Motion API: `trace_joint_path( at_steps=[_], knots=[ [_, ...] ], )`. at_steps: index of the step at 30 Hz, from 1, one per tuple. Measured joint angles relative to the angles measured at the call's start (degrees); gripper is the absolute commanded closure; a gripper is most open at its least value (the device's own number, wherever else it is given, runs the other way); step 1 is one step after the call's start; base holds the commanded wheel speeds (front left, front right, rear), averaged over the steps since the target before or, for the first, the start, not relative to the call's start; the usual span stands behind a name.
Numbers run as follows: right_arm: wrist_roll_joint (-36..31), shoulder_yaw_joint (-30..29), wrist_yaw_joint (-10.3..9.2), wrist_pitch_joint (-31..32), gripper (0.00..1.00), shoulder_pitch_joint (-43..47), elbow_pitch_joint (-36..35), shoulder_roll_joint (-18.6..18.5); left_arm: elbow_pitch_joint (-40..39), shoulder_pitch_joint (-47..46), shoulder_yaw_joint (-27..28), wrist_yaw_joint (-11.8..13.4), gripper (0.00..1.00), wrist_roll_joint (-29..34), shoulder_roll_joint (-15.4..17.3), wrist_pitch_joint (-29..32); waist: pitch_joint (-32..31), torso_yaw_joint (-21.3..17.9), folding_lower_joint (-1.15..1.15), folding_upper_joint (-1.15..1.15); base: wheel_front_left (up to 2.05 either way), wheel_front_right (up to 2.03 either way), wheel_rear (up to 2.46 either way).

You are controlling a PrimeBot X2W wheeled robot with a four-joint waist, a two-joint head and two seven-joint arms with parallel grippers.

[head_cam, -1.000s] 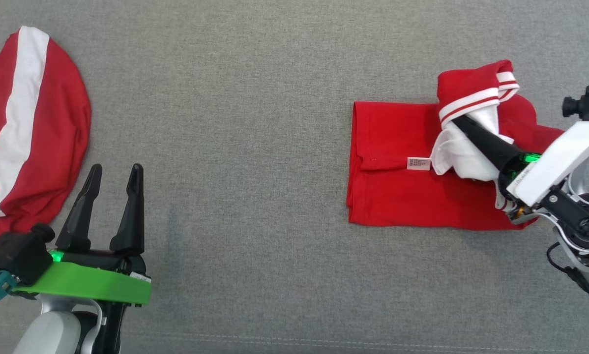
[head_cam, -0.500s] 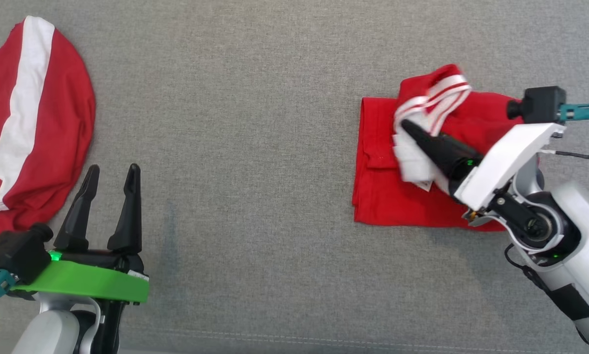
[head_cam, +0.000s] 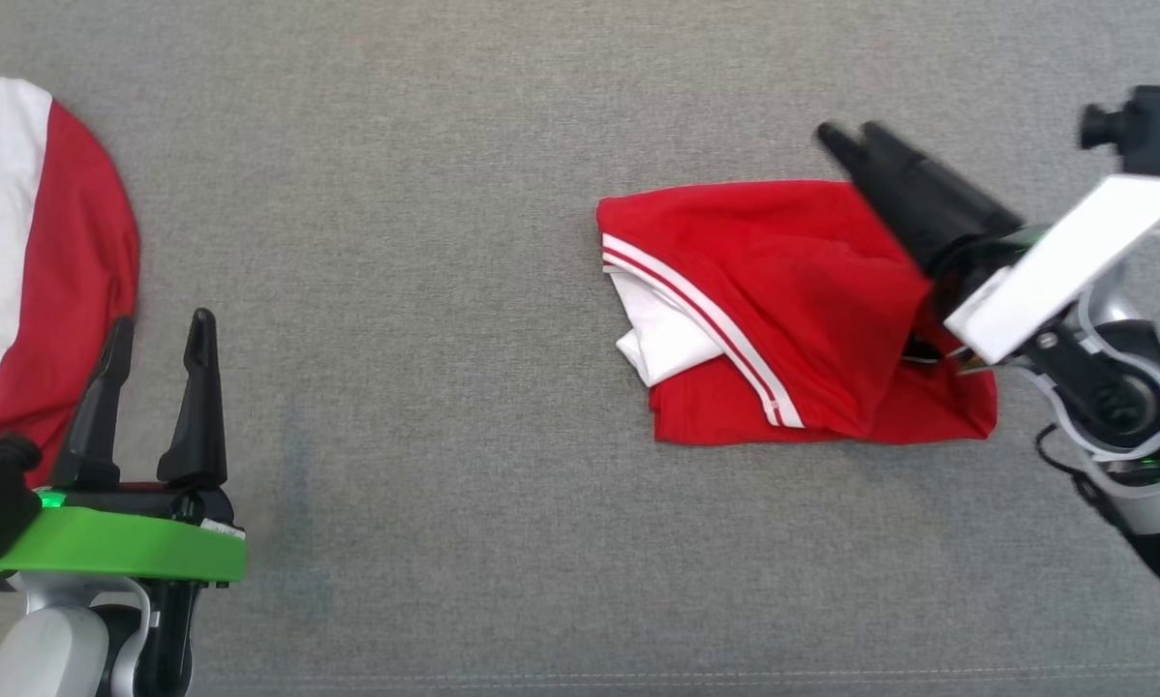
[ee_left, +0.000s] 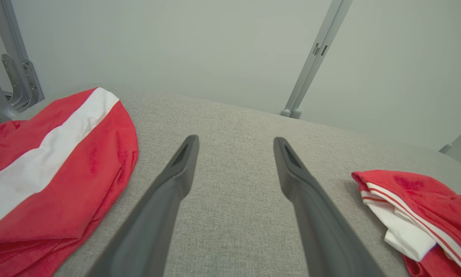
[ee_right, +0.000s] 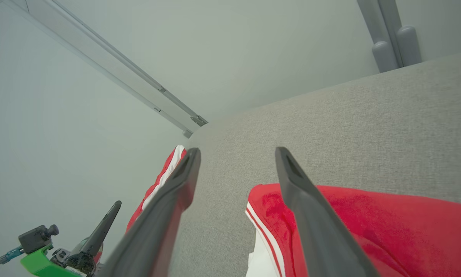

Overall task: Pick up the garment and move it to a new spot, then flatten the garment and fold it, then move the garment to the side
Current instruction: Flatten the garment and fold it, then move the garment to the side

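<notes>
Right gripper (head_cam: 849, 137) is spread wide with nothing between its fingers, sitting over the far right corner of the garment (head_cam: 793, 310), can't tell how high. The garment lies folded on the grey cloth surface (head_cam: 444, 194), right of centre. Left gripper (head_cam: 161, 321) is open too, low on the left, well apart from the garment and near another red-and-white cloth (head_cam: 47, 271). My guess on handling: light, soft, floppy knit with loose layers that'll slide apart, so I'd pinch through the whole stack at a folded edge rather than grab the top flap. Head view gives me the full outline and the white layer poking out on the left edge, left wrist view shows how that stacked edge sits up off the surface, and right wrist view shows the gap between the fingers is empty
</notes>
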Motion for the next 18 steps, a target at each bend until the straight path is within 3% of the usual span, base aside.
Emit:
trace_joint_path(
  at_steps=[8,18],
  knots=[
    [2.01,-7.02,-1.96,-3.87,0.00,10.24,7.87,-4.72,-1.14,0.40,-0.34,0.04,0.00,-0.16,0.15,0.20,-0.61,-2.05,0.00,0.00,0.00,0.00,0.00],
    [4.47,-8.57,-1.94,-6.19,0.00,13.61,13.29,-2.82,-2.76,0.38,-1.92,0.04,0.00,-0.15,0.05,1.45,1.05,-1.31,0.00,0.00,0.00,0.00,0.00]
  ],
)
